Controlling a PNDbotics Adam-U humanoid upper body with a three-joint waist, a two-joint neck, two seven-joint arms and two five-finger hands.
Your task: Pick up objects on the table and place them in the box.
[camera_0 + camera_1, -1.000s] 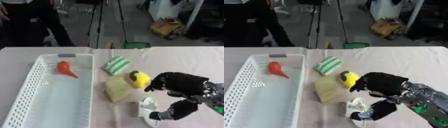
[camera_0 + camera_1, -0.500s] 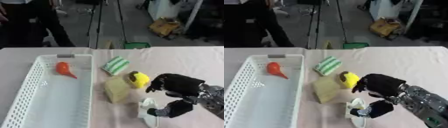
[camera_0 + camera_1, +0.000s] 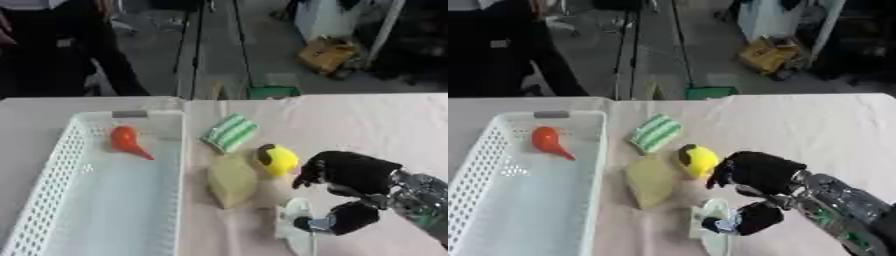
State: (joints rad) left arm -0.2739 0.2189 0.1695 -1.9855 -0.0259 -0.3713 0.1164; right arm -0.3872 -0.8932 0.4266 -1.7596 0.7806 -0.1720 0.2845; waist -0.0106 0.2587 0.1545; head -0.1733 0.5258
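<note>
We count one thing in the white basket (image 3: 52,190) so far: an orange-red, pear-shaped piece (image 3: 125,141) lying near its far end. That is all we would call done. Four things are left on the surface (image 3: 367,125), all just to the right of the basket: a green-and-white striped cloth or sponge (image 3: 229,133) farthest from us, a yellow rounded thing with a dark patch (image 3: 277,160), a tan wedge-shaped block (image 3: 231,180) touching or nearly touching the yellow one, and a pale, whitish flat piece (image 3: 293,227) nearest us.

Our right robot hand (image 3: 350,172) sits just right of the yellow thing, its dark fingers curled downward and close to it; we cannot tell whether they touch it, and nothing appears lifted. The thumb (image 3: 350,219) hangs low by the whitish piece, overlapping it in the left eye view, but contact is unclear. We judge the whitish piece to be the likely next pick, with most of the job ahead. The yellow thing looks smooth and rounded, so it may roll when nudged. Our left robot hand shows in neither view.
</note>
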